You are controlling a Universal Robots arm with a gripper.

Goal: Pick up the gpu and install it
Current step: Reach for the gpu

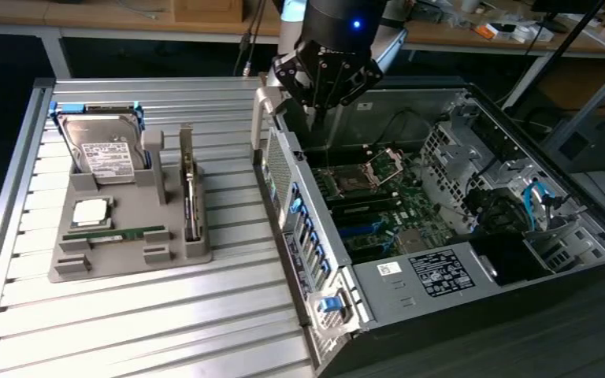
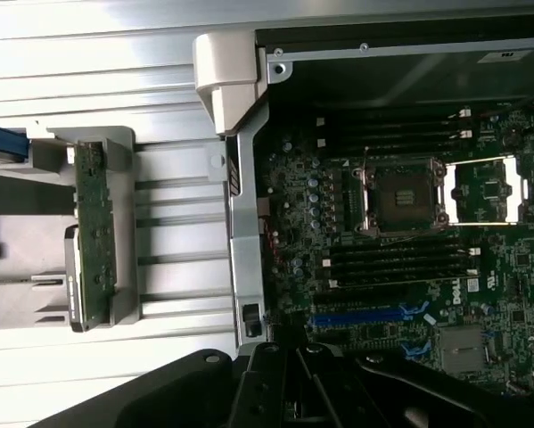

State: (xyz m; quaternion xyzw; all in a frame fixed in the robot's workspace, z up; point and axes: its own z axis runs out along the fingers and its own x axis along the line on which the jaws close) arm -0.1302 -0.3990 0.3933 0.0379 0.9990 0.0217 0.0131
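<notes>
The gpu (image 1: 189, 193) stands on its edge in a slot along the grey holder (image 1: 124, 264), on the exterior view's left; it is a thin dark card with a silver bracket at one end. The wrist view looks down on the gpu (image 2: 94, 234) edge-on, a narrow greenish strip. My gripper (image 1: 323, 101) hangs above the back corner of the open computer case (image 1: 281, 165), well away from the card. Its black fingers are shut with nothing between them. In the wrist view my gripper (image 2: 293, 392) sits over the edge of the motherboard (image 2: 400, 267).
The holder also carries a silver hard drive (image 1: 108, 150), a processor chip (image 1: 90, 211) and a slim green memory stick (image 1: 124, 235). The case's motherboard shows an open CPU socket (image 2: 405, 192) and a blue slot (image 2: 356, 316). A slatted metal table (image 1: 155, 323) lies beneath everything.
</notes>
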